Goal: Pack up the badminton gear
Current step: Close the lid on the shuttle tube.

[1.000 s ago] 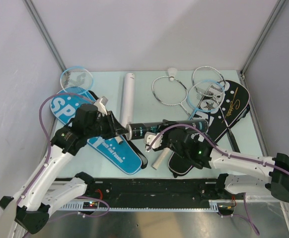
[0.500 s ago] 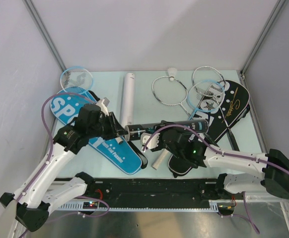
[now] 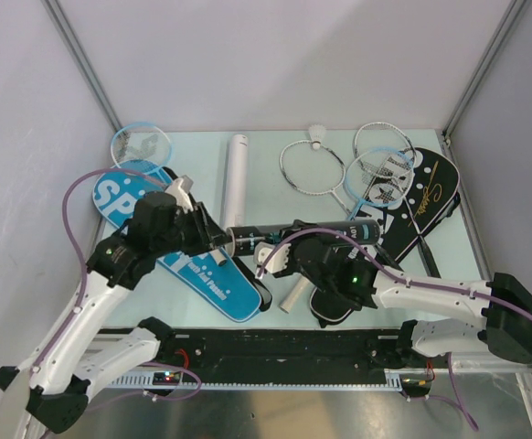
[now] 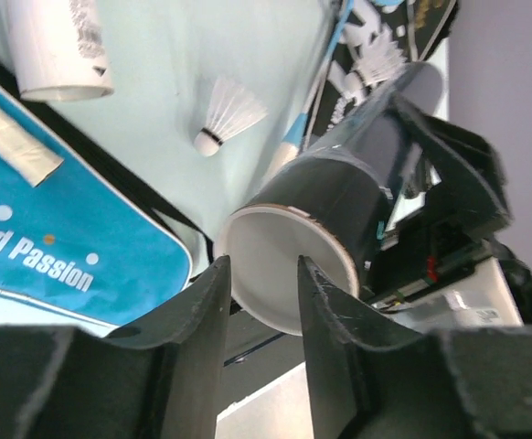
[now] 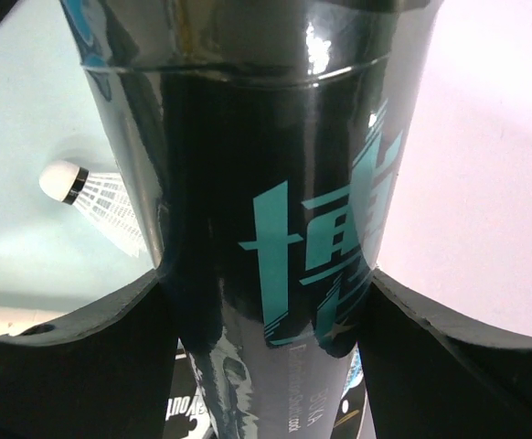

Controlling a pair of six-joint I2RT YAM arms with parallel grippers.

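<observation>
Right wrist: right hand pinches black tube, ends cropped; left wrist: left hand spread.

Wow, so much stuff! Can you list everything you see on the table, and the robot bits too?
black tube: 1, black with teal print, mid-table, held in the right tool
white tube: 1, white, lying toward the back
light blue rackets: 2, one back left, one back right
silver rackets: 2, back middle and back right
shuttlecocks: 2, white, one at the back edge, one on the table by the black tube
blue cover: 1, blue, left side under the left arm
black cover: 1 for sure, gold writing, right side
table: 1, pale green
arms: 2, white and black
left tool: at the black tube's white end
right tool: clamped around the black tube
</observation>
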